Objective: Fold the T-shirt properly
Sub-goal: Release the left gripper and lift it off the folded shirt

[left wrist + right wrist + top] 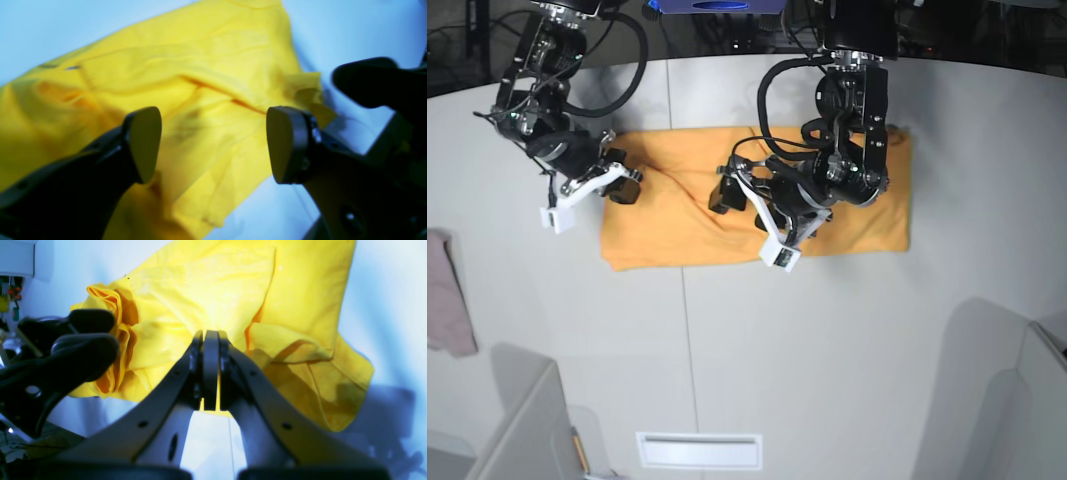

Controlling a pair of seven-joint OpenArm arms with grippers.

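Right claw (210,370): pads pressed flat together, no fabric between them, so it has nothing pinched. In the base view this claw sits at the shirt's left end, where the cloth bunches into orange-shadowed pleats. Judgement: it is holding still above that end.

Left claw (213,143): pads spread wide, nothing between them, hanging over the middle of the shirt above a ridge of doubled cloth. Whether the tips touch fabric cannot be told. Judgement: positioned to take a fresh grip.

Shirt lies as a wide band across the far half of the grey surface (827,360), long edges fairly straight, a diagonal wrinkle left of its centre. A pinkish cloth (447,295) lies well apart from the shirt, at the surface's left edge.
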